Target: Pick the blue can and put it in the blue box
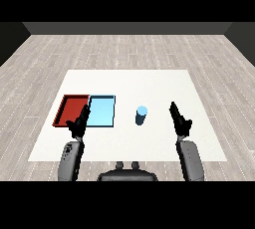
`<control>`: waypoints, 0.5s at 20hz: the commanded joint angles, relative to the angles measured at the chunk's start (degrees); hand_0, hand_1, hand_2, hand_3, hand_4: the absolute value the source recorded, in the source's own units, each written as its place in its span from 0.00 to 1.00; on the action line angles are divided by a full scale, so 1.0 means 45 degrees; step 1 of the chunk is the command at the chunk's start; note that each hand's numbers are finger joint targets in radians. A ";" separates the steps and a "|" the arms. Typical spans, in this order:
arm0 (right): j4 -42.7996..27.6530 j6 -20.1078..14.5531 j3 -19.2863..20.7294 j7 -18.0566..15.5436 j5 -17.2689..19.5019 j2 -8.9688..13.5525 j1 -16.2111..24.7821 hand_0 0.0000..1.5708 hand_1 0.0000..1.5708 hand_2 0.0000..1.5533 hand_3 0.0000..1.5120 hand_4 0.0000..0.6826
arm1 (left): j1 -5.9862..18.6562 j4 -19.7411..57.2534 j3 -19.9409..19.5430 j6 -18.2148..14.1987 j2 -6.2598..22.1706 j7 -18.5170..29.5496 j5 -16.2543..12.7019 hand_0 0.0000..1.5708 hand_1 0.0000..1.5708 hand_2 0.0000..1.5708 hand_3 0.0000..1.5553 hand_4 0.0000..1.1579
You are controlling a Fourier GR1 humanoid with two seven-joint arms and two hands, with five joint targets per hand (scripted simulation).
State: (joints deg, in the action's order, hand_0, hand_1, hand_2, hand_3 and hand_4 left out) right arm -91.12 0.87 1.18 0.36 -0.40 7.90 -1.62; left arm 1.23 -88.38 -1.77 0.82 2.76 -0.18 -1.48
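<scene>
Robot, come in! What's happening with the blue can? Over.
Both hands, left and right, open, empty. Blue can upright on table, right of blue tray. Path clear.

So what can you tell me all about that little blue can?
The blue can is a small cylinder with a light blue top and a darker blue side. It stands upright on the white table, right of the light blue tray and apart from it. Nothing touches it; the right hand is beside it, open.

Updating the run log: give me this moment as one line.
blue can: upright on table, unheld | right hand: open, right of can, apart | left hand: open, by trays | light blue tray: no can
</scene>
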 commanded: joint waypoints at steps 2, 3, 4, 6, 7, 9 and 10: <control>0.0519 -0.0042 0.0237 0.0158 0.0233 -0.0279 -0.0488 0.00 0.00 0.00 0.00 0.00 | -0.0084 -0.0002 0.0114 0.0099 0.0103 0.0047 0.0259 0.00 0.00 0.00 0.00 0.00; 0.0772 -0.0093 0.0259 0.0124 0.0277 -0.0316 -0.0720 0.00 0.00 0.00 0.00 0.00 | -0.0136 -0.0027 0.0179 0.0144 0.0159 0.0056 0.0384 0.00 0.00 0.00 0.00 0.00; 0.1029 -0.0143 0.0284 0.0086 0.0321 -0.0351 -0.0952 0.00 0.00 0.00 0.00 0.00 | -0.0188 -0.0052 0.0244 0.0188 0.0216 0.0066 0.0508 0.00 0.00 0.00 0.00 0.00; 0.2131 -0.0215 0.0516 0.0284 0.0337 -0.0239 -0.2164 0.00 0.00 0.00 0.00 0.00 | -0.0551 0.0361 0.0516 0.0131 0.0158 0.0769 0.0985 0.00 0.00 0.00 0.00 0.00; 0.0171 0.0720 0.0425 -0.1702 -0.1440 -0.1112 -0.1577 0.00 0.00 0.00 0.00 0.00 | 0.0919 -0.1471 0.0079 -0.0092 -0.0576 0.2628 -0.0239 0.00 0.00 0.00 0.00 0.00; 0.0160 0.1109 0.0512 -0.2158 -0.1794 -0.1121 -0.1429 0.00 0.00 0.00 0.00 0.00 | -0.0093 -0.1373 -0.0411 0.0720 -0.0342 0.3990 -0.0909 0.00 0.00 0.00 0.00 0.00; 0.0599 0.1517 0.0758 -0.2815 -0.2007 -0.0910 -0.1471 0.00 0.00 0.00 0.00 0.00 | 0.0457 -0.0958 -0.0445 0.0521 -0.0445 0.4200 -0.0725 0.00 0.00 0.00 0.00 0.00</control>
State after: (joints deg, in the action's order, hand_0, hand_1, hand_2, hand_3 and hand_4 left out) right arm -88.71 3.88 3.27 -5.86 -5.03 4.54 -7.48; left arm 2.03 -91.95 -2.26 2.16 1.78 10.50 -2.56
